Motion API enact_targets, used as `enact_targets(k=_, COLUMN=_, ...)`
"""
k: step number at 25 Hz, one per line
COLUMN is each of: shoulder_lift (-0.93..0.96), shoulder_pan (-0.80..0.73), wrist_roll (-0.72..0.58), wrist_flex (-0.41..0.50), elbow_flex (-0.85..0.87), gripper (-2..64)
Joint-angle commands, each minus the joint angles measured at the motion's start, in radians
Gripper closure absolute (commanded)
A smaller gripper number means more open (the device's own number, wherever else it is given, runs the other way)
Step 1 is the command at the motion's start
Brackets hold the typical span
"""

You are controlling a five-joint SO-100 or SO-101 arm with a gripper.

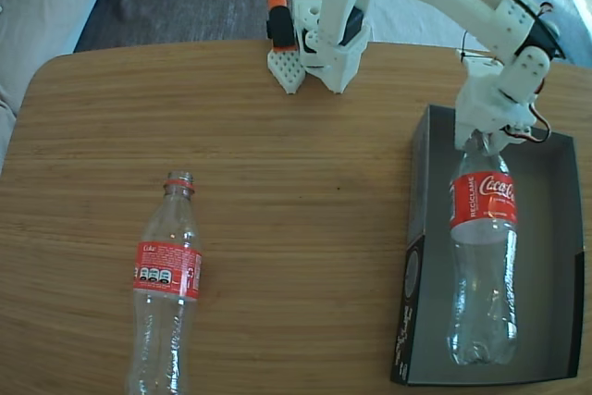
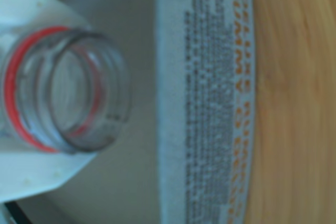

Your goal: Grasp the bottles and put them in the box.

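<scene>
**One bottle in the box, neck in the grip; the other waits on the table**

Fixed view: the white arm reaches from its base at the table's far edge over to the right, where the gripper (image 1: 483, 141) sits at the neck of a bottle (image 1: 483, 256) lying lengthwise inside the box (image 1: 416, 256). The bottle's base points toward the near end of the box, its red label facing up, and it lies left of centre, leaving room beside it. The second bottle (image 1: 166, 289) lies on the bare wooden table (image 1: 277, 136), well apart to the left, mouth toward the arm. The gripper appears clamped on the boxed bottle's neck, though the fingers themselves are hard to separate here.

Wrist view: the open mouth of the held bottle (image 2: 65, 90) with its red ring fills the left side, pressed against a white finger (image 2: 31, 166). Beyond it runs the box's printed wall (image 2: 210, 98) and then the table's wood.

Risks, as I judge them: if the jaws open while the neck is raised off the floor, the light, round bottle may roll or bounce across the box, taking the space the second needs. Lifting away before the fingers clear the neck ring could drag the bottle back out or tip the shallow box
</scene>
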Motion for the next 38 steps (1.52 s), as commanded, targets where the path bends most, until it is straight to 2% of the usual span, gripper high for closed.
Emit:
enact_targets(k=1, shoulder_lift=0.020, shoulder_pan=0.000, wrist_roll=0.003, wrist_flex=-0.003, elbow_flex=-0.009, gripper=61.3)
enact_targets(k=3, shoulder_lift=0.020, shoulder_pan=0.000, wrist_roll=0.003, wrist_flex=-0.008, elbow_flex=-0.009, gripper=60.5)
enact_targets(k=4, shoulder_lift=0.020, shoulder_pan=0.002, wrist_roll=0.003, wrist_flex=-0.008, elbow_flex=-0.009, gripper=57.5)
enact_targets(k=9, shoulder_lift=0.034, shoulder_pan=0.012, wrist_roll=0.038, wrist_flex=-0.008, elbow_flex=-0.008, gripper=33.0)
enact_targets(k=12, shoulder_lift=0.034, shoulder_pan=0.025, wrist_roll=0.037, wrist_flex=-0.006, elbow_flex=-0.009, gripper=27.4)
enact_targets(k=16, shoulder_lift=0.035, shoulder_pan=0.048, wrist_roll=0.028, wrist_flex=-0.006, elbow_flex=-0.037, gripper=27.5)
enact_targets(k=20, shoulder_lift=0.037, shoulder_pan=0.138, wrist_roll=0.026, wrist_flex=0.011, elbow_flex=-0.153, gripper=27.5)
enact_targets(k=25, shoulder_lift=0.037, shoulder_pan=0.285, wrist_roll=0.017, wrist_flex=0.101, elbow_flex=-0.342, gripper=27.5)
enact_targets(k=32, shoulder_lift=0.037, shoulder_pan=0.512, wrist_roll=-0.301, wrist_flex=0.285, elbow_flex=-0.465, gripper=27.5)
enact_targets(k=38, shoulder_lift=0.037, shoulder_pan=0.726, wrist_roll=-0.565, wrist_flex=0.333, elbow_flex=-0.471, gripper=27.5)
